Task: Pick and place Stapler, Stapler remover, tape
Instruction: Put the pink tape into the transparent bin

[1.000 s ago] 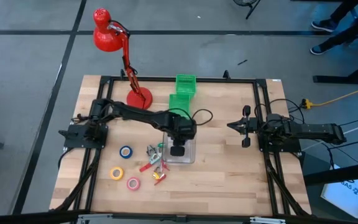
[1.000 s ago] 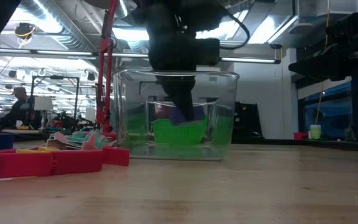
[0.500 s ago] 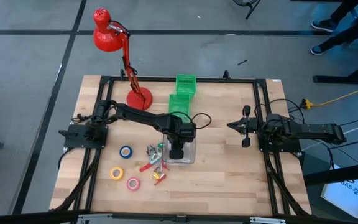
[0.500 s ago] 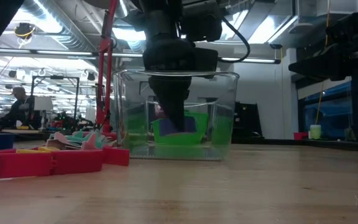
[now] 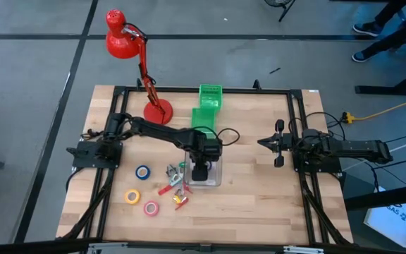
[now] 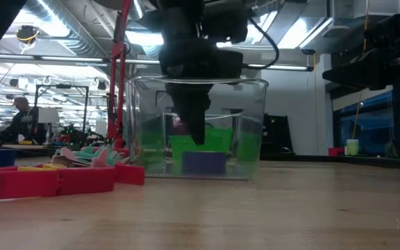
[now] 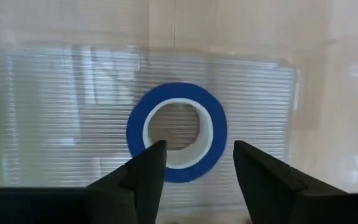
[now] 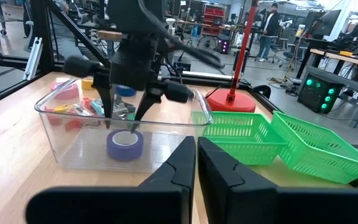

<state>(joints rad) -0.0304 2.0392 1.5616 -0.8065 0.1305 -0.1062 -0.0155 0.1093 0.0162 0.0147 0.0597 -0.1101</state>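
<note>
Hidden/unclear: in high view the left arm covers most of the clear bin (image 5: 216, 180), so only part of the blue roll (image 7: 176, 131) inside it can be seen there, just right of the gripper; it shows better in low, left wrist & right wrist views. Clutter left of the bin is a tangle of red, grey & green pieces (image 5: 175, 185); can't tell stapler from remover in it. Low view cuts off the arm above the bin rim.

Room: far left of the table, three rolls lie loose on bare wood — blue (image 5: 142, 172), yellow (image 5: 132, 197), pink-red (image 5: 151, 208) — apart from each other, w/ open wood around them and toward the front edge. Red lamp (image 5: 124, 37) base sits at the back left; green baskets (image 5: 207, 106) at back centre, just behind the bin. Wide bare wood btw bin and right arm.

Pose: left arm stretches from the left edge across to the bin, wrist bent down; left gripper (image 7: 196, 171) points straight down inside the bin, fingers apart, above the blue roll, which lies flat on the bin floor, not touching them. Right gripper (image 8: 196, 163) waits at the right side, level, aimed at the bin, fingers together.
</note>
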